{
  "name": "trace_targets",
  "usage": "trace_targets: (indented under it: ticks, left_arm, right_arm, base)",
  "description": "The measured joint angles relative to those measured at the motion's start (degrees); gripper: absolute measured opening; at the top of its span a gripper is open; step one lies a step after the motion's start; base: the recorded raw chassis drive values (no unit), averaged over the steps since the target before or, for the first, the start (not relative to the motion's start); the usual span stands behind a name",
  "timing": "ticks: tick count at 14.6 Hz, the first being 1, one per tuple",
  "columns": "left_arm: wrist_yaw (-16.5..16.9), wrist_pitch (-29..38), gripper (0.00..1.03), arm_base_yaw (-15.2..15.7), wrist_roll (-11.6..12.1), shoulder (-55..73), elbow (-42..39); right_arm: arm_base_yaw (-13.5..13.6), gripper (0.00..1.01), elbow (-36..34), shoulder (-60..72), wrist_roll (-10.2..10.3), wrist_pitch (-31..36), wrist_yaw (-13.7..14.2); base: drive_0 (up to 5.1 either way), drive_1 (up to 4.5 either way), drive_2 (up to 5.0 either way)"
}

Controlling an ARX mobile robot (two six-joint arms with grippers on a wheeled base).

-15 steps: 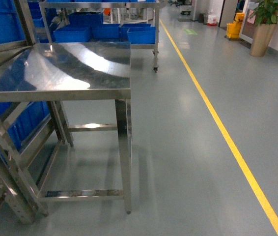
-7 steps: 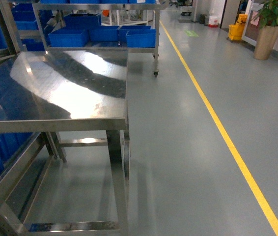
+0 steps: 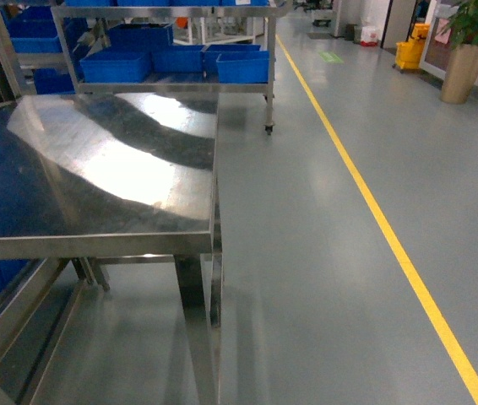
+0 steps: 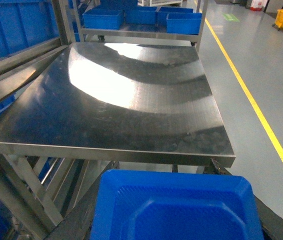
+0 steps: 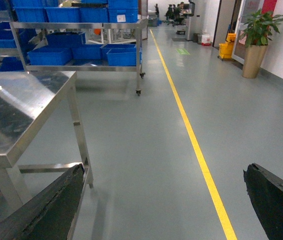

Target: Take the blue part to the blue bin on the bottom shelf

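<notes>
In the left wrist view a blue part (image 4: 174, 205) with a recessed, bevelled face fills the space between my left gripper's (image 4: 171, 220) dark fingers (image 4: 84, 217), which are shut on it. It hangs just below the front edge of a steel table (image 4: 131, 100). My right gripper (image 5: 161, 205) is open over bare floor, its black fingers (image 5: 46, 205) far apart and holding nothing. Blue crates (image 3: 180, 59) sit on a far wheeled rack (image 3: 266, 51), and I cannot tell which one is the blue bin. The bottom shelf is not distinguishable. Neither gripper shows in the head view.
The steel table (image 3: 95, 169) takes up the left of the head view, with its leg (image 3: 192, 329) close in front. A slanted steel rack frame with blue crates (image 4: 11, 25) stands to its left. A yellow floor line (image 3: 374, 211) runs along the aisle. A potted plant (image 3: 463, 51) and a yellow mop bucket (image 3: 406, 52) stand far right.
The head view has moved forward. The table now sits lower and larger in the frame, and the far rack with its crates looks nearer.
</notes>
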Motion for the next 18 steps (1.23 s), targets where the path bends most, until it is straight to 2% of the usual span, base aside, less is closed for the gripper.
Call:
trace_targets:
  ticks: [4,18]
  left_arm:
    - [0.00,-0.09,0.43,0.04,0.00,0.24,-0.02]
    - [0.00,-0.11,0.43,0.00,0.00,0.20,-0.02]
  right_arm:
    - [0.00,0.98,0.00,0.00,0.00,0.04,-0.02]
    - [0.00,0.98,0.00,0.00,0.00,0.02,0.00]
  base:
    - [0.0,0.00,0.0]
    - [-4.6,0.70,3.9]
